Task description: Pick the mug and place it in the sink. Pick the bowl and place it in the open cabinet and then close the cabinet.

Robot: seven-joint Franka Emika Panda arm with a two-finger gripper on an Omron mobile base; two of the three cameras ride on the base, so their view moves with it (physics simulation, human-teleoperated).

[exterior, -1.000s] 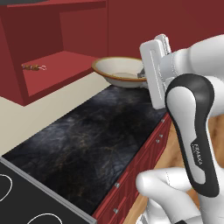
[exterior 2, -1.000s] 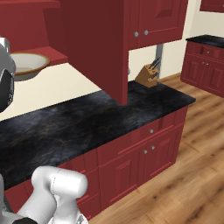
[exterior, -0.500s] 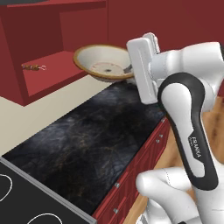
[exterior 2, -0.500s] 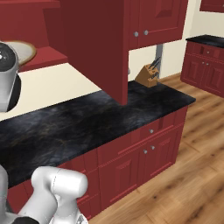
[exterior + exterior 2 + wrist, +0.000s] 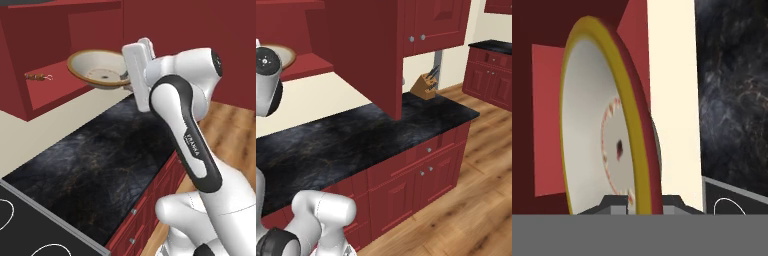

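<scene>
— Where is the bowl (image 5: 100,70)?
— In the air at the open cabinet's (image 5: 55,45) mouth, level with its red shelf (image 5: 52,85), above the black tabletop (image 5: 105,165).
— And the tool (image 5: 643,202)?
— Clamped on the bowl's rim, one tip on either side.
— Anything beyond?
— A knife block (image 5: 425,86) stands well apart.

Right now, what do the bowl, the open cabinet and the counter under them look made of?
The bowl looks like glazed ceramic: smooth cream inside, tan rim, patterned ring near its centre. The cabinet looks like painted or stained wood, flat dark red with a panelled door; no grain shows, so that is a guess. The counter looks like polished dark stone, black with pale veining.
</scene>
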